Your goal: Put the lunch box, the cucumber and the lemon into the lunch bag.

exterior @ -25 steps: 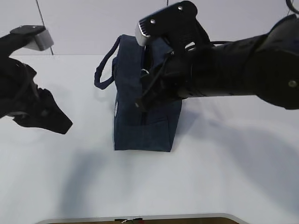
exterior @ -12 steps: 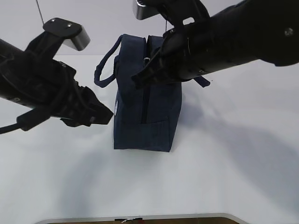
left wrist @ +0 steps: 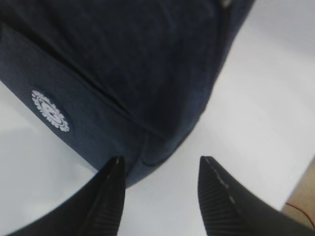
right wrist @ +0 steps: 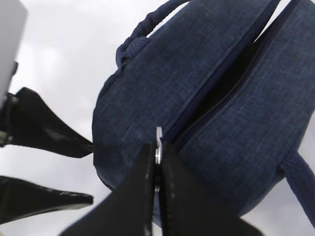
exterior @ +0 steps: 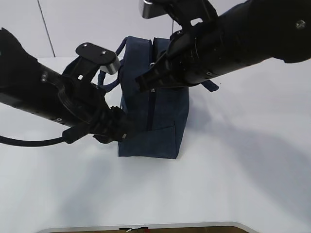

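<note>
I have the lunch bag [exterior: 151,104] standing on the white table [exterior: 233,174] near its middle, a boxy dark navy fabric thing with a loop handle [exterior: 108,80] drooping off its left side and a small white round emblem [left wrist: 49,110] printed low on one panel. In the right wrist view its zipper [right wrist: 216,81] runs up the bag and is parted along the upper stretch, showing only a dark gap, and I cannot make out the inside. My right gripper [right wrist: 157,169] reaches in from the upper right, over the bag's top, and its two fingers are pressed together on the metal ring pull [right wrist: 158,143] (the sliver of silver just pokes out above the tips). My left gripper [left wrist: 160,184] comes in low from the left, angled down toward the bag's lower front corner; its fingers are spread apart with nothing between them, the tips just beside the fabric, and I cannot tell whether they touch it.
</note>
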